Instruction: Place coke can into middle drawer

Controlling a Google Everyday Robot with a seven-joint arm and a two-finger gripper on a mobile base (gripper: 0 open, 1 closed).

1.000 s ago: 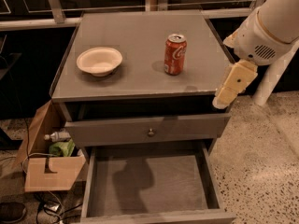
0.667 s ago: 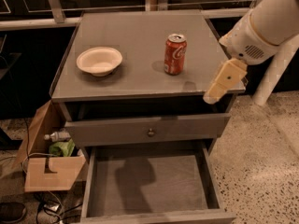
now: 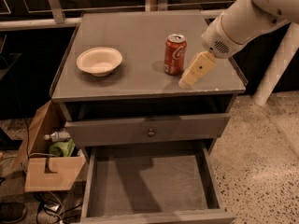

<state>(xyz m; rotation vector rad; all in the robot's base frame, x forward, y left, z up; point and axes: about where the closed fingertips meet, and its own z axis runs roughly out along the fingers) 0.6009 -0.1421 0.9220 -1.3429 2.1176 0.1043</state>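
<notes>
just right of the coke can (image 3: 175, 54), the hand (image 3: 186, 81) angles down-left.

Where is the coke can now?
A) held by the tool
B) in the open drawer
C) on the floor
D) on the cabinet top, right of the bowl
D: the coke can stands upright on the cabinet top, right of the bowl; the tool hangs close beside it on its right.

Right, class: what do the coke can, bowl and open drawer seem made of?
The coke can: metal, glossy red print, silver top. The bowl: matte cream, paper or plastic, unclear. The middle drawer: dull dark-grey, perhaps painted metal or laminate. The gripper, cream and plastic-looking, hangs close beside the can.
</notes>
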